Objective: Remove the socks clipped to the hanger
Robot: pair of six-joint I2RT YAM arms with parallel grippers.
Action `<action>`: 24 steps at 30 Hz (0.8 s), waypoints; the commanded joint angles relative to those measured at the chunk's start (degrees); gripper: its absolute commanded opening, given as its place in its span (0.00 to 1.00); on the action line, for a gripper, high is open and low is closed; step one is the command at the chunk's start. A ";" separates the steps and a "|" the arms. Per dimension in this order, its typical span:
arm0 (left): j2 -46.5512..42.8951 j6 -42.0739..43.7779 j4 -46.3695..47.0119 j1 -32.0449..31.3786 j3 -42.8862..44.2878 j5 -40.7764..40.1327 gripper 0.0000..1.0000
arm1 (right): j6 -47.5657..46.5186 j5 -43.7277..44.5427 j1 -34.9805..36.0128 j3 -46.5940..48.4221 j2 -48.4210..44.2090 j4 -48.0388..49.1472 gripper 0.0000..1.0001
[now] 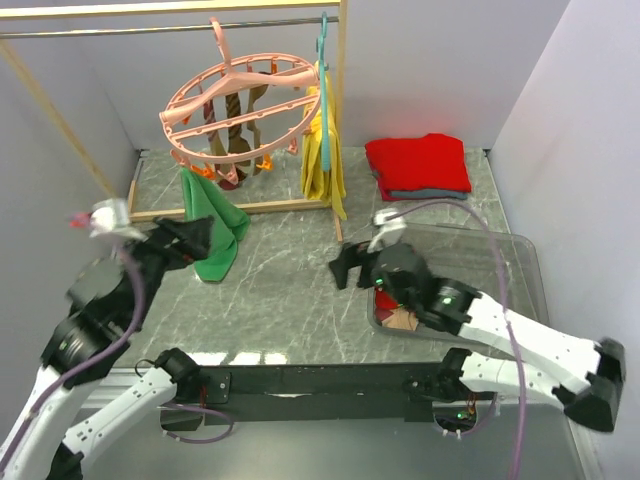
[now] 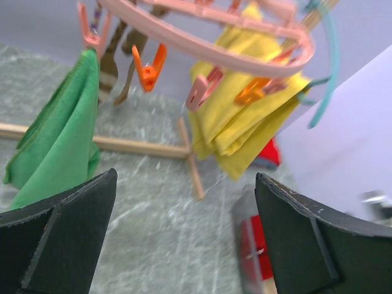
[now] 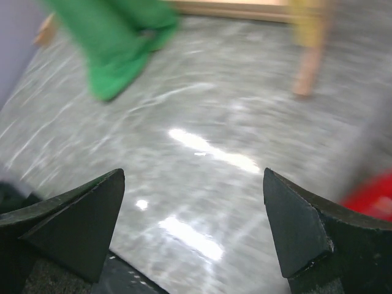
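The round salmon-pink hanger point(image 2: 202, 49) hangs by its hook from the rail point(image 1: 150, 28), tipped at a slant, with small pink and orange clips point(image 2: 149, 67) dangling off its rim. Brown-and-tan striped socks point(image 1: 238, 120) hang clipped inside the ring, drooping straight down.

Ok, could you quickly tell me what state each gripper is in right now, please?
The left gripper is open, holding nothing.
The right gripper is open, holding nothing.

left gripper point(image 2: 185, 177), right gripper point(image 3: 193, 174): jaws wide (empty)
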 commanded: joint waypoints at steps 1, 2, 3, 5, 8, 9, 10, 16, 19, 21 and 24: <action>-6.69 -2.43 2.17 0.06 -2.83 -1.01 0.99 | -5.18 2.36 7.98 2.20 9.67 20.33 1.00; -7.14 -2.17 2.01 0.06 -3.62 -0.83 0.99 | -5.97 1.23 9.82 2.90 11.98 22.56 1.00; -7.67 -2.34 1.40 -0.02 -3.71 -1.09 1.00 | -6.93 0.34 10.19 3.87 14.52 24.50 1.00; -8.02 -2.87 -1.32 0.06 -3.45 -1.18 0.99 | -7.03 -1.33 10.28 8.25 22.26 27.76 1.00; -7.67 -3.92 -4.93 -0.02 -1.97 -0.56 0.99 | -11.24 -3.53 10.28 14.67 32.80 32.68 1.00; -7.67 -4.27 -5.81 -0.02 -1.52 -1.00 1.00 | -13.51 -4.14 10.19 16.60 35.53 33.48 1.00; -7.59 -4.62 -6.95 -0.02 -1.00 -1.26 1.00 | -14.49 -4.06 10.28 20.97 40.69 34.70 1.00; -10.30 -7.00 -11.09 0.06 -0.46 -3.37 0.99 | -15.65 -5.11 8.70 37.95 60.90 42.10 1.00; -11.97 -6.39 -11.88 -0.02 -0.90 -4.60 1.00 | -14.42 -4.41 8.52 47.80 69.79 41.83 1.00; -12.68 -6.65 -12.49 0.06 -1.52 -5.48 1.00 | -13.71 -4.32 8.17 52.45 75.07 43.58 1.00; -14.35 -8.84 -12.94 -0.02 -2.22 -6.45 0.99 | -14.15 -1.95 7.91 58.00 80.88 45.25 1.00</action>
